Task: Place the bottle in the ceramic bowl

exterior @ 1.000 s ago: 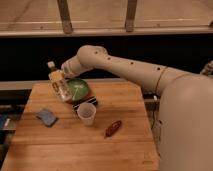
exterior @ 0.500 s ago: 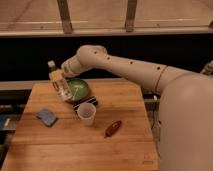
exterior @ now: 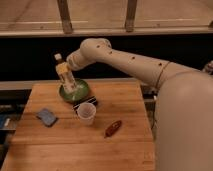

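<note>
The bottle [exterior: 65, 76], slim with a white cap and a pale yellowish label, stands tilted with its cap up and to the left. Its lower end is over the inside of the dark green ceramic bowl [exterior: 83, 93], at the bowl's left part. The bowl sits at the back of the wooden table [exterior: 60, 145]. My gripper [exterior: 71, 68] is at the end of the white arm, against the bottle's right side, and is shut on it. The bottle and wrist hide the fingers.
A translucent plastic cup [exterior: 86, 113] stands just in front of the bowl. A blue sponge [exterior: 47, 117] lies to the left, a reddish-brown oblong object [exterior: 113, 128] to the right of the cup. A dark wall and a rail run behind the table.
The bottle and gripper have moved a little right and up, so the bottle's lower end is now over the bowl's inside. Bowl, cup and the other things have not moved.
</note>
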